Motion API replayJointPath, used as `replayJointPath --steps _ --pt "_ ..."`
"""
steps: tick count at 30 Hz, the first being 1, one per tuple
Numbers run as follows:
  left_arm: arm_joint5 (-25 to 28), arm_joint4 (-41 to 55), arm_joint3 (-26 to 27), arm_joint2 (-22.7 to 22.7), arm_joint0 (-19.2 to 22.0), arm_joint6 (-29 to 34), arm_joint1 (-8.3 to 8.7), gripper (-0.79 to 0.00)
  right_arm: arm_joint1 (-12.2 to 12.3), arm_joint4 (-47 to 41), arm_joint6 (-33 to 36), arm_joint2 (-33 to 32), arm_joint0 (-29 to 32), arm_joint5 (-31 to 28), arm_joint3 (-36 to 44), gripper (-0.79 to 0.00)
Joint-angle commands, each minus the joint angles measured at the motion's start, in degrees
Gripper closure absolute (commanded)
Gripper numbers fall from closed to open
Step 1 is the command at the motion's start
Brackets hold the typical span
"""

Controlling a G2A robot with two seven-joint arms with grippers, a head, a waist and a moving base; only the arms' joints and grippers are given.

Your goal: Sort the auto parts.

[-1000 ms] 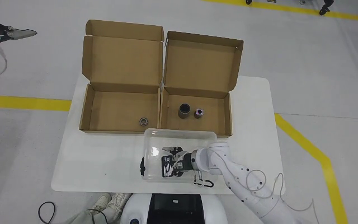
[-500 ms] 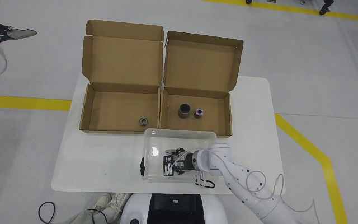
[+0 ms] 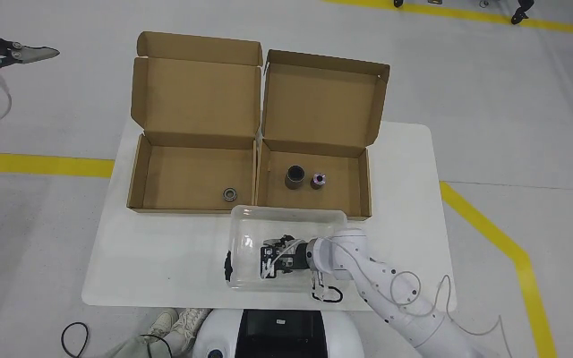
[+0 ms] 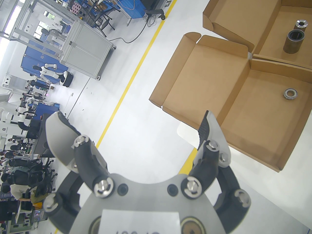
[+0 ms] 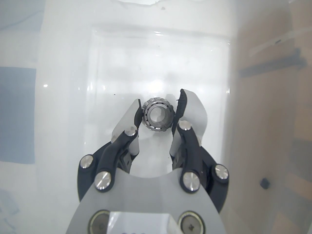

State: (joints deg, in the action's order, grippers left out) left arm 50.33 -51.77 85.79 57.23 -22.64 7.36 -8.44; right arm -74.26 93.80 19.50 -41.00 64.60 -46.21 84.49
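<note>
Right claw pinched the small roller bearing by its fingertips alone, low inside the clear bin, so I reckoned the round part might roll free or clip the bin wall on lifting, short of the far box where a like bearing lay.

Found two open boxes side by side on the far half of the table, left box touching right box, lids standing open on the far side. Saw one ring in the left box, toward its near right corner. Saw a sleeve and, just right of it, a small bushing in the right box. Noted a bin just near of the boxes, with the right gripper inside it, jaws against either side of a bearing.
</note>
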Motion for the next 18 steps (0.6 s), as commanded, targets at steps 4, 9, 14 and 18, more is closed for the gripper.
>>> replayJointPath --steps 4,9,14,18 --pt "0.0 0.0 0.0 0.0 0.0 0.0 0.00 -0.785 0.2 0.6 -0.3 -0.2 0.3 0.9 0.9 0.000" --pt "0.0 0.0 0.0 0.0 0.0 0.0 0.00 -0.785 0.8 0.8 -5.2 -1.6 1.4 1.4 3.2 0.000" --pt "0.0 0.0 0.0 0.0 0.0 0.0 0.00 -0.785 1.8 1.5 -11.7 -3.9 3.0 2.2 6.3 0.000" --pt "0.0 0.0 0.0 0.0 0.0 0.0 0.00 -0.785 2.2 1.8 -17.2 -5.0 3.2 2.6 8.1 0.000"
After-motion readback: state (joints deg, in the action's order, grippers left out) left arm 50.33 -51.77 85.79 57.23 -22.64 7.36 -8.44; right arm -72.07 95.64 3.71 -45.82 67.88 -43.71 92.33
